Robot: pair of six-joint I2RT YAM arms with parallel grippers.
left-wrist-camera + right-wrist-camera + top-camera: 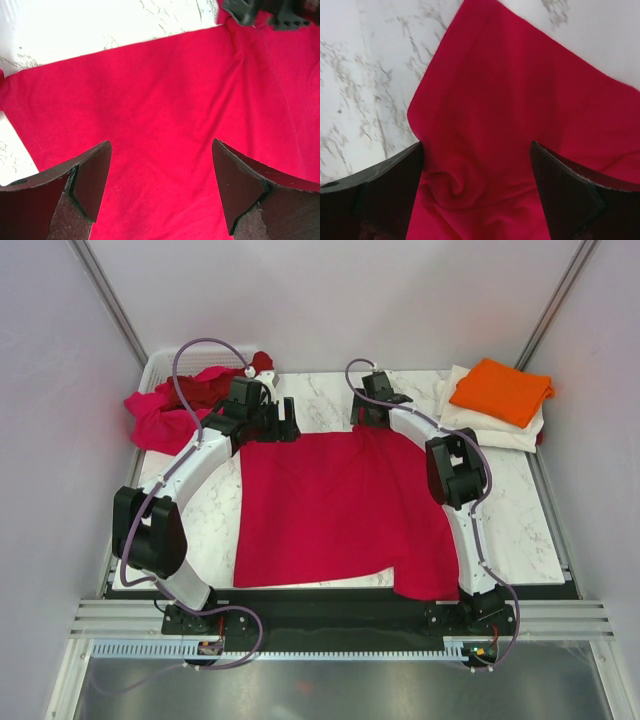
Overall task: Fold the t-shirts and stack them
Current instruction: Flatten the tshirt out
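Observation:
A crimson red t-shirt point(340, 510) lies spread flat on the marble table. My left gripper point(278, 422) is open high above its far left edge. In the left wrist view the fingers point(92, 177) stand wide apart over smooth red cloth point(160, 100). My right gripper point(372, 412) is open over the shirt's far right corner. The right wrist view shows the red cloth point(520, 110) with a small curled wrinkle point(451, 182) between the jaws. An orange shirt point(502, 390) lies folded on a folded cream-white shirt point(495, 430) at the back right.
A white plastic basket point(160, 368) at the back left holds a magenta-pink shirt point(155, 422) and a dark maroon shirt point(208, 390), both crumpled and spilling over its rim. Bare marble point(210, 510) shows left of the red shirt. Grey walls enclose the table.

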